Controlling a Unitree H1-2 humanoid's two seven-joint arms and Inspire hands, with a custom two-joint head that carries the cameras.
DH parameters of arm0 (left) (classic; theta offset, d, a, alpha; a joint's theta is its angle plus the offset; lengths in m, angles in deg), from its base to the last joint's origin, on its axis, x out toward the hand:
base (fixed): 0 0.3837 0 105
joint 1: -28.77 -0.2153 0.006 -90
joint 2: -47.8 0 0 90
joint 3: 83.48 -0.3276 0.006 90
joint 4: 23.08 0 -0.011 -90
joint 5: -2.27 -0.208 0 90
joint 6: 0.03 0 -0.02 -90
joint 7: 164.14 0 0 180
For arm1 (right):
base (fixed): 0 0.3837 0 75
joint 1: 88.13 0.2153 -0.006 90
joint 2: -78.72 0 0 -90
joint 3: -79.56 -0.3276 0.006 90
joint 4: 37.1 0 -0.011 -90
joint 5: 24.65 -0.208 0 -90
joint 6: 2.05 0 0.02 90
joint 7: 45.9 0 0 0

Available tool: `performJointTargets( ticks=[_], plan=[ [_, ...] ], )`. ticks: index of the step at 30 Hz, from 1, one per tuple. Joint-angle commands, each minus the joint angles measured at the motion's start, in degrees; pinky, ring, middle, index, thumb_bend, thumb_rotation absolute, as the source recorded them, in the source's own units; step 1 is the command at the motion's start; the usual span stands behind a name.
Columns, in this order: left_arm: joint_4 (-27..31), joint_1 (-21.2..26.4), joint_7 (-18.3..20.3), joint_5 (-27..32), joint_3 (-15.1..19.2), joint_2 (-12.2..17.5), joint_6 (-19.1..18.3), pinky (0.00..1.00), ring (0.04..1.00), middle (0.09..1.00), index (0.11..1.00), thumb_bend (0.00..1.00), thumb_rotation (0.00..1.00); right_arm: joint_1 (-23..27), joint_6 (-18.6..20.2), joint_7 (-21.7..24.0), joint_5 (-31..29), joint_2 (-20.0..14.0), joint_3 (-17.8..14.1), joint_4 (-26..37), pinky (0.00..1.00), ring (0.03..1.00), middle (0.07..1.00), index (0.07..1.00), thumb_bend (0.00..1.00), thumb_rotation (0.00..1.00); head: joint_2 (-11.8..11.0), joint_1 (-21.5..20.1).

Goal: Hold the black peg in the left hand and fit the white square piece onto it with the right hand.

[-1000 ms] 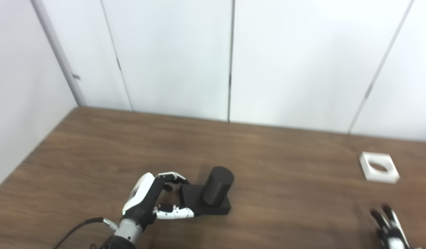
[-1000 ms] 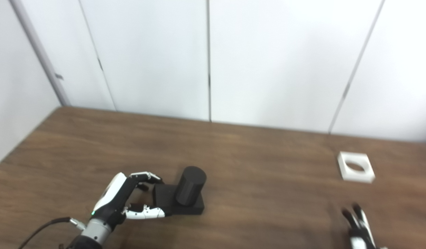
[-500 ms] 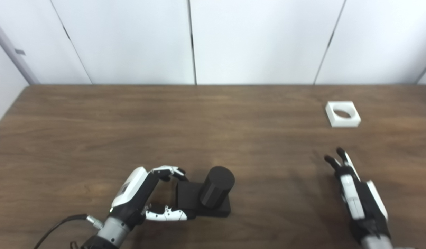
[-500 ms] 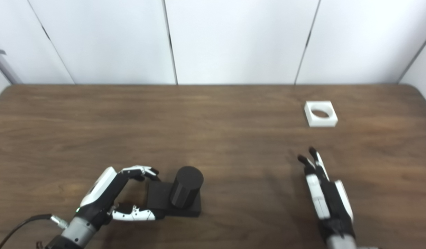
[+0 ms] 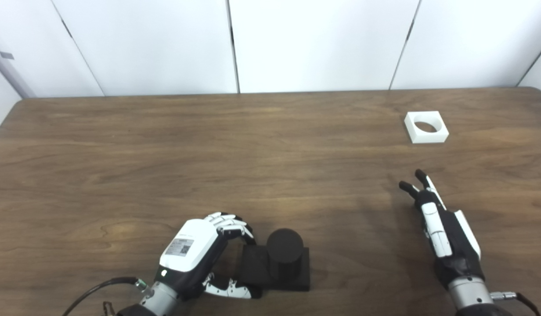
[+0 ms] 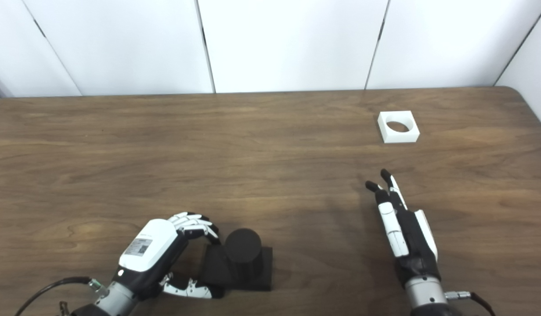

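On woodgrain table [image 5: 121, 153] | matte cylindrical black peg [image 5: 284, 250] | white square piece [image 5: 426, 127], round hole

1. White wall panels [image 5: 314, 44] run across the top of the frame, split by thin dark vertical seams.
2. At upper left a grey strip [image 5: 9, 66] slants down the wall.
3. The brown wood-grain table [image 5: 209, 153] fills the rest of the frame, its far edge meeting the wall.
4. Its far right corner [image 6: 514, 90] is rounded.
5. Light is even and soft, with faint sheen on the wood.

right hand [image 5: 444, 230] reached further forward, left hand [image 5: 196, 259] opened slightly
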Motion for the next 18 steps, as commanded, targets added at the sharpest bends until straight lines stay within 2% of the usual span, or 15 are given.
performJointTargets(
  ticks=[1, 6, 10, 13, 15, 18],
  plan=[
    [-2.33, -0.96, 2.19, -3.3, -1.37, -0.16, -0.11, 0.88, 0.817, 0.743, 0.487, 0.52, 0.04, 1.37, -0.31, -0.32, 0.0, 1.86, -0.33, 2.2, 1.0, 0.959, 0.889, 0.976, 0.57, 1.0, -0.07, -0.2],
    [-2.56, -1.08, 1.14, -6.35, -1.51, -0.8, 0.38, 0.86, 0.805, 0.735, 0.487, 0.52, 0.05, 1.18, -0.6, -0.13, -0.51, 1.37, -0.9, 1.96, 1.0, 0.957, 0.886, 0.97, 0.57, 1.0, -0.6, -0.83],
    [-2.03, -1.18, 1.8, -7.24, -1.54, -1.25, -0.03, 0.86, 0.81, 0.74, 0.487, 0.52, 0.04, 1.17, -1.71, 0.11, -2.32, 1.22, -1.78, 1.69, 1.0, 0.967, 0.897, 0.977, 0.57, 1.0, -1.53, -2.59],
    [-2.02, -1.27, 1.68, -7.39, -1.46, -1.53, 0.02, 0.86, 0.81, 0.74, 0.487, 0.52, 0.04, 2.08, -1.9, 0.39, -2.43, 0.23, -2.46, 2.3, 1.0, 0.971, 0.906, 0.976, 0.53, 0.97, -2.48, -3.9],
    [-2.2, -1.29, 1.34, -7.54, -1.4, -1.67, 0.17, 0.85, 0.803, 0.736, 0.486, 0.52, 0.04, 3.16, -0.37, 0.82, -1.82, -0.8, -2.84, 3.24, 1.0, 0.965, 0.913, 0.969, 0.55, 0.84, -2.94, -4.59],
    [-2.61, -1.24, 0.86, -7.45, -1.26, -1.77, 0.48, 0.83, 0.798, 0.732, 0.486, 0.52, 0.04, 5.33, 1.93, 1.97, 5.45, -4.73, -1.83, 4.14, 0.98, 0.952, 0.921, 0.962, 0.58, 0.73, -3.58, -5.77]
  ],
)
